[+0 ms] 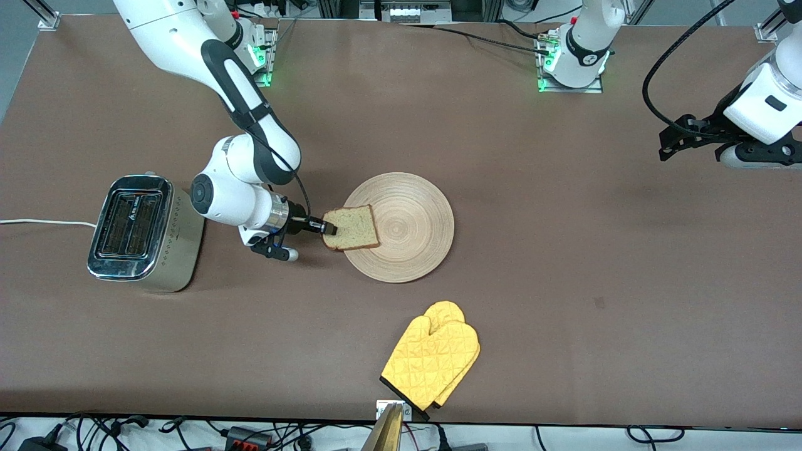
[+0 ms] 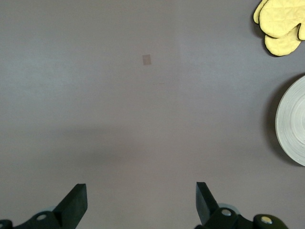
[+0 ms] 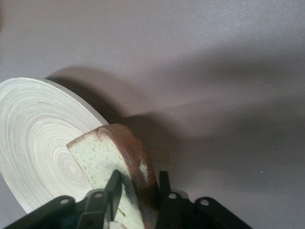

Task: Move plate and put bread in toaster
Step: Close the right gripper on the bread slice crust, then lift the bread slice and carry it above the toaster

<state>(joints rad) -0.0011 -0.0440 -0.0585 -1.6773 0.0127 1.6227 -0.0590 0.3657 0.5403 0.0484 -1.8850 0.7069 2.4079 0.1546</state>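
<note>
The slice of bread [image 1: 352, 228] sat with its crust edge between the closing fingers of your right gripper [image 1: 328, 228], over the rim of the bamboo plate [image 1: 407, 244] at the side toward the toaster [image 1: 141, 235]; from the right wrist view the slice [image 3: 112, 164] stood on edge with the fingers closing across its brown crust, and whether its lower edge touched the plate [image 3: 33, 143] could not be told. The toaster stood on the worktop [image 1: 564, 219] toward the right arm's end, just beside the right wrist, its two chrome-framed slots facing up and running nearer-to-farther from the front camera. To do this step well, you wanted a lift high enough to clear the toaster's top, then a carry across with the slice kept vertical and turned so its flat faces lined up with a slot's long axis, since a soft slice held at one edge would likely sag or tear under a fast swing. Lowering it well into the slot before letting go seemed safer than dropping it. Your left gripper [image 2: 140, 202] waited with its fingers wide apart and nothing in them, over bare worktop at the left arm's end, well apart from the plate and from the yellow oven mitt [image 1: 432, 360] near the front edge.
</note>
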